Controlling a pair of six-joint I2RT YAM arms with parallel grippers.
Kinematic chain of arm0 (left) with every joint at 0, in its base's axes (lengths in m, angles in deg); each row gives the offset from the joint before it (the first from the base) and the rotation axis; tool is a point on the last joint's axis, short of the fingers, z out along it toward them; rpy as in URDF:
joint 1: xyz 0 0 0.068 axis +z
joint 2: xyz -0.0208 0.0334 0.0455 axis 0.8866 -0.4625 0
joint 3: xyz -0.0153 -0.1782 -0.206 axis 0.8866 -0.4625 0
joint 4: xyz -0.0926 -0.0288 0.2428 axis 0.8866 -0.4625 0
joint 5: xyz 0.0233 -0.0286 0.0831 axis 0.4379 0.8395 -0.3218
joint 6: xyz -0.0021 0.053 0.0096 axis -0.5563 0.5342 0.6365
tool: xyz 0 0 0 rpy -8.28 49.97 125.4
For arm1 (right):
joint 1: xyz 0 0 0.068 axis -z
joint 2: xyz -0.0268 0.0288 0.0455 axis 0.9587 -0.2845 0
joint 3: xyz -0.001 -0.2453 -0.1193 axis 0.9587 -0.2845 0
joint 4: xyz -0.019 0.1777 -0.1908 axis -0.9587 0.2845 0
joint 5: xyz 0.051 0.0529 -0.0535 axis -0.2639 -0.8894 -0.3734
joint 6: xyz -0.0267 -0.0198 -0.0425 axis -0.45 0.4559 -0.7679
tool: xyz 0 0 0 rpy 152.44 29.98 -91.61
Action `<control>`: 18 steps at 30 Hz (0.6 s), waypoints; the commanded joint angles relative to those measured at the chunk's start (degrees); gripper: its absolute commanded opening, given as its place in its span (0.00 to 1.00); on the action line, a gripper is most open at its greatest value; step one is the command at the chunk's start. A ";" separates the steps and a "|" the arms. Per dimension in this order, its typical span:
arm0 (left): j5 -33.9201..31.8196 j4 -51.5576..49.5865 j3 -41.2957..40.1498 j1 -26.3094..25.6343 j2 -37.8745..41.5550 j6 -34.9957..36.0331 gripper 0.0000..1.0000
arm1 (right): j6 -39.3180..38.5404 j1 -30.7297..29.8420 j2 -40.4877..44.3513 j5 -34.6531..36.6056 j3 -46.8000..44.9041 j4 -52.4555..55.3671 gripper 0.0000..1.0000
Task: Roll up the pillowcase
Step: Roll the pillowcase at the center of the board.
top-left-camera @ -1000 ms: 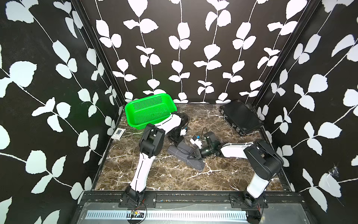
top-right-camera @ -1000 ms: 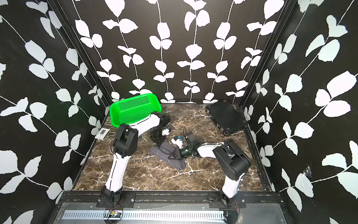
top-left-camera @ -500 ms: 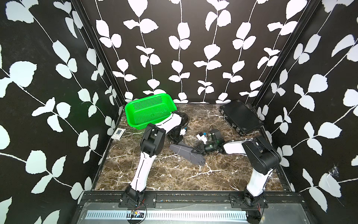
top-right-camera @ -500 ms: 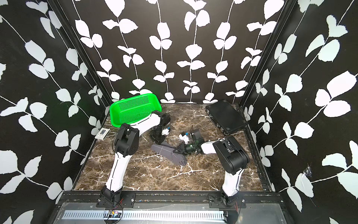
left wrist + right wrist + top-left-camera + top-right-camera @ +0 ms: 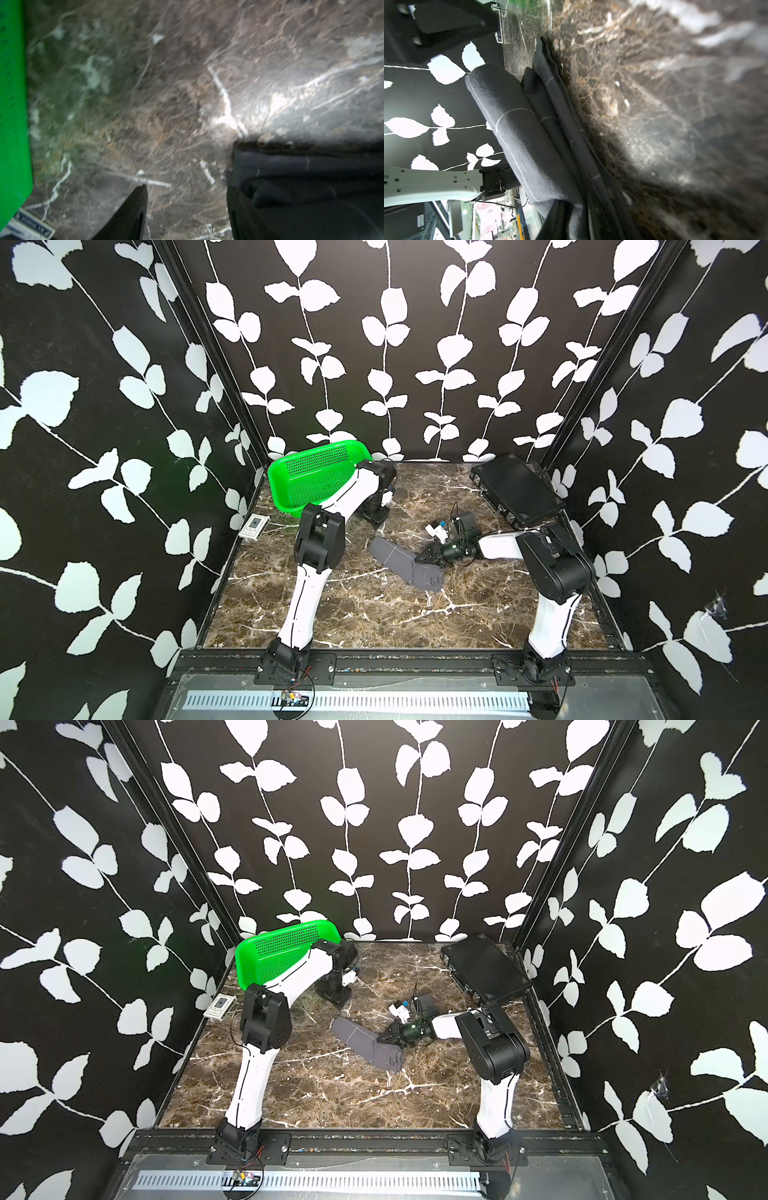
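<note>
Centre of the tabletop [image 5: 353,614]: the pillowcase [image 5: 397,561] is lying as a grey roll, with the right gripper [image 5: 422,559] touching its side.
Its long axis is running from upper left to lower right in both top views, the layered end pointing lower right. The right gripper is meeting it mid-length, probably steadying it; whether it is pinching cloth I cannot tell. The left gripper [image 5: 376,516] is hanging spread and empty beside the green basket [image 5: 291,472].
</note>
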 commanded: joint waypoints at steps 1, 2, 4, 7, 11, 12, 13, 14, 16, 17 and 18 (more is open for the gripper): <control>3.44 0.46 -6.05 -0.38 11.64 -3.27 0.62 | -4.57 0.28 -0.31 2.63 2.35 4.39 0.23; 5.70 3.04 -10.43 -0.76 14.65 -3.87 0.62 | -5.10 0.28 -0.15 3.01 2.63 4.89 0.23; 9.67 8.39 -18.46 -1.64 19.79 -5.70 0.62 | -5.81 0.29 -0.19 3.34 3.02 5.34 0.24; 13.06 13.05 -26.82 -2.21 23.09 -7.45 0.62 | -8.34 0.23 0.37 4.49 3.83 7.43 0.26; 15.46 16.81 -29.45 -2.20 21.39 -7.01 0.61 | -13.94 0.19 1.86 7.70 4.88 12.67 0.29; 15.48 17.60 -28.98 -2.15 20.46 -6.89 0.61 | -15.23 0.17 2.14 8.43 5.33 14.17 0.30; 15.53 18.34 -28.41 -2.11 19.59 -6.84 0.62 | -16.16 0.13 2.38 8.72 5.68 15.13 0.30; 15.54 19.09 -27.72 -2.00 18.45 -6.72 0.62 | -16.80 0.19 2.64 8.97 5.80 15.72 0.31; 15.47 19.00 -26.17 -1.66 16.18 -6.76 0.61 | -17.69 0.10 3.50 9.28 6.01 16.34 0.33; 15.22 18.73 -25.58 -1.44 15.08 -6.63 0.61 | -18.41 0.01 4.14 9.75 6.10 16.80 0.33; 14.76 18.43 -25.27 -1.30 14.20 -6.44 0.61 | -19.24 -0.02 5.11 10.64 6.15 17.47 0.35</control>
